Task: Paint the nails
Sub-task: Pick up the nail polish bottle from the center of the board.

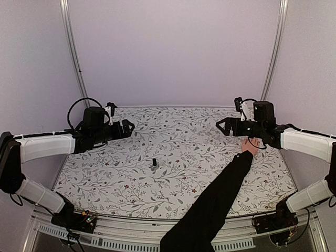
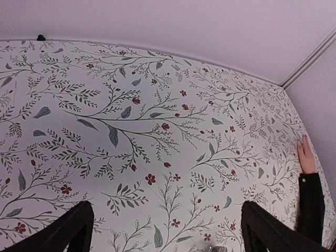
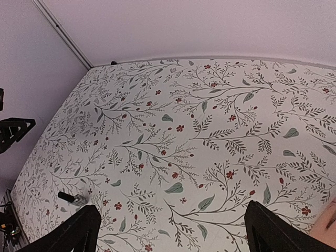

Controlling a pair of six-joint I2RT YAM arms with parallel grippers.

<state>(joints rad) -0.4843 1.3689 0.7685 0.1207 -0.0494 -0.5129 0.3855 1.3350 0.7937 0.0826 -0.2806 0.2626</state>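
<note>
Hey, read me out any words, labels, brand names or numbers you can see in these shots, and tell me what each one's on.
No text can be read in any of the three views.
small dark bottle: any label on it is too small to make out.
floral table cover: leaves and flowers only, no writing.

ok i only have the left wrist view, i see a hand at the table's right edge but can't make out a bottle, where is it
observer: the bottle stands upright near the middle of the table, between the two arms.
operator: and the right claw, what's it doing
observer: the right claw hangs above the table, open and empty, and the hand lies close by its wrist.
</note>
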